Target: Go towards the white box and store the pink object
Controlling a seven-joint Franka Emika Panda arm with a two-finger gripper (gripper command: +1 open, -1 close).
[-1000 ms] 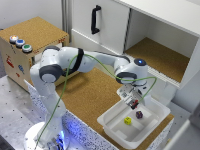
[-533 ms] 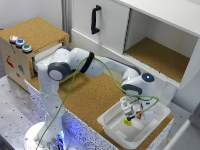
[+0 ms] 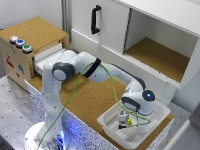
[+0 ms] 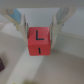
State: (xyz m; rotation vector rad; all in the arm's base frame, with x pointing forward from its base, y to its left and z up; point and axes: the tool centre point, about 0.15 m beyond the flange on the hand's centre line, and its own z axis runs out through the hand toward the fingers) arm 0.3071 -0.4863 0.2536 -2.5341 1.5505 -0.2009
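The white box is a shallow white tub at the exterior view's lower right on the cork top. My gripper reaches down inside it. In the wrist view the gripper is shut on the pink object, a pinkish-red cube with dark letter marks, held between both fingers just over the tub's white floor. I cannot tell whether the cube touches the floor. In the exterior view the cube is hidden by my hand.
A small yellow item lies in the tub beside my gripper, and a dark item shows at the wrist view's edge. A white cabinet with a black handle stands behind. A wooden box with buttons is at the exterior view's left.
My arm has swung toward the exterior view's right and lowered, bringing the gripper from above the tub down into it.
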